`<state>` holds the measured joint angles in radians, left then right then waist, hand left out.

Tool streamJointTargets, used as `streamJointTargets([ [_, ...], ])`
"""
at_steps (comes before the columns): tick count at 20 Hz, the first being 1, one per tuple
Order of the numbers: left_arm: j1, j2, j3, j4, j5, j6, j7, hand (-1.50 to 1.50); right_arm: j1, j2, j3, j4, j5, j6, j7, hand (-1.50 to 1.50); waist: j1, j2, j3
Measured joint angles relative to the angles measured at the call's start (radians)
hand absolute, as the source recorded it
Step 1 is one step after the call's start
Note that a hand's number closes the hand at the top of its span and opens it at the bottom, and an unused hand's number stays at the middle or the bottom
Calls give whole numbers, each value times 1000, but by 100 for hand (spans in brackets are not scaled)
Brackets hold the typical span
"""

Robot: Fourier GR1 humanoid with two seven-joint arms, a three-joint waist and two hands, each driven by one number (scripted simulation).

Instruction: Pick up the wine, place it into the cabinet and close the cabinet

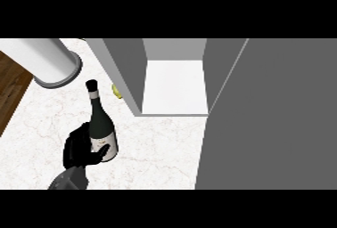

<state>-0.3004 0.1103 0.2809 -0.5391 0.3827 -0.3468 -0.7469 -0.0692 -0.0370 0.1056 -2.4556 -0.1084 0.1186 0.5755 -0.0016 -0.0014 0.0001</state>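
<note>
The wine bottle (102, 122), dark glass with a white label low on its body, stands tilted slightly over the marble counter (158, 142), neck toward the far side. My left hand (80, 149) is curled round its lower part from the left, thumb across the label. The cabinet (174, 84) stands open to the right of the bottle, and its white inner floor shows between grey walls. Its grey door (270, 120) is swung wide and fills the right of the view. My right hand does not show.
A white cylinder-shaped container (46, 60) stands at the far left corner. A small yellow object (117, 91) peeks out beside the cabinet's left wall (125, 73). Dark wood floor (12, 93) lies beyond the counter's left edge.
</note>
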Motion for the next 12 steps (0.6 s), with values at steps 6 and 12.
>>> streamJointTargets([
  [6, 55, -28, -45, -131, 19, -21, 65, 150, -20, -10, -34, 3, -7, 8, 9, -150, 2, 0, 0],
  [12, 127, -80, -136, -335, 2, 26, 141, 150, -11, 9, -6, 5, -4, 1, 1, -150, 5, -2, 1],
])
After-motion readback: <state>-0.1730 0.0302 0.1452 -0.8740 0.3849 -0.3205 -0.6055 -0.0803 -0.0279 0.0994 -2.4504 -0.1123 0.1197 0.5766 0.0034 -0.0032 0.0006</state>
